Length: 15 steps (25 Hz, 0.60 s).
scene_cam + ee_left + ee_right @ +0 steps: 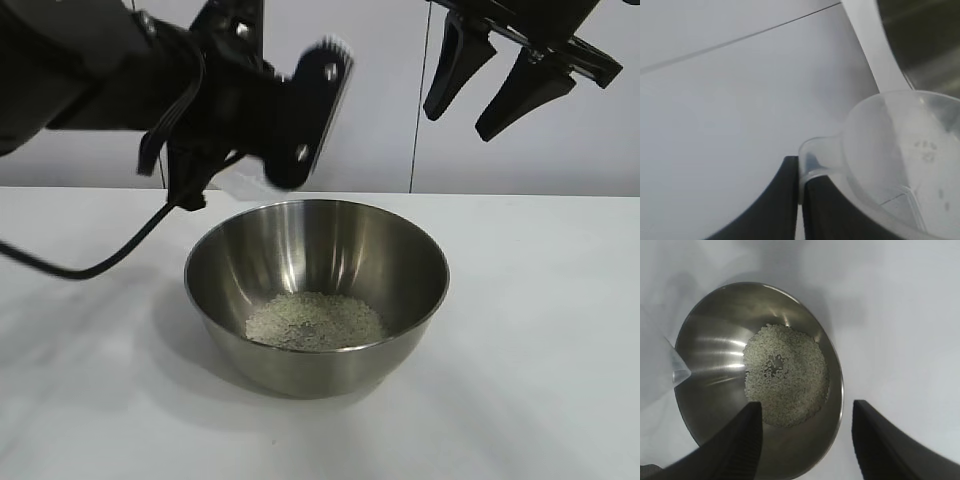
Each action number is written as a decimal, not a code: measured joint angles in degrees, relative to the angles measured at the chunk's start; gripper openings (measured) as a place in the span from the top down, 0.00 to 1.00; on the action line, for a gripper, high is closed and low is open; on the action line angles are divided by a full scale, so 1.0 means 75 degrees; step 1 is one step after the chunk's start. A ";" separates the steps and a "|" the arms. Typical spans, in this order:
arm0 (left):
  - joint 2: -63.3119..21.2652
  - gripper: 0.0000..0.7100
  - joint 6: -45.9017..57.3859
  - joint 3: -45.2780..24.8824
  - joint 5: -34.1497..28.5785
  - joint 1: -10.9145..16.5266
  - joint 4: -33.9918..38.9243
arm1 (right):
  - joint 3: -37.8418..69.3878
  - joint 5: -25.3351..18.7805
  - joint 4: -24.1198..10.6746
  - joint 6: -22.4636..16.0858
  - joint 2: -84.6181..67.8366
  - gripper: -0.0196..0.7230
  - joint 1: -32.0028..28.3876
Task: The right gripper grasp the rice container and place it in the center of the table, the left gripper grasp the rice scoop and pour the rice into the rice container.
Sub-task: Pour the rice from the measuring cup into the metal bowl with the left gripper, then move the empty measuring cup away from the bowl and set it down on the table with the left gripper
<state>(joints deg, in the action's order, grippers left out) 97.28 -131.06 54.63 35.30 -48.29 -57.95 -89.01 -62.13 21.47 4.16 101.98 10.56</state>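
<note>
The rice container point(316, 300), a shiny steel bowl, stands on the white table point(540, 350) near its middle, with a flat heap of rice point(315, 320) in its bottom. My left gripper point(800, 172) is shut on the tab handle of the rice scoop point(900, 165), a frosted cup that looks empty and hangs above the bowl's far left rim. A corner of the scoop point(670, 365) shows in the right wrist view. My right gripper point(460, 125) hangs open high above the bowl's right side, holding nothing. From its own wrist view, the right gripper point(806, 407) straddles the bowl's rim point(840, 385) over the rice point(785, 375).
A black cable point(100, 265) droops from the left arm above the table left of the bowl. A pale wall stands behind the table. Bare tabletop lies on both sides of the bowl and in front of it.
</note>
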 joint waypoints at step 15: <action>-0.0922 0.99 0.7773 0.0200 -0.1662 0.1853 -0.2761 | 0.0000 0.0000 0.0022 0.0006 0.0000 0.47 0.0000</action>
<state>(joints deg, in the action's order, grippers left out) 90.37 -72.77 56.13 22.84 -34.39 -78.66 -89.01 -62.13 21.64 4.20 101.98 10.56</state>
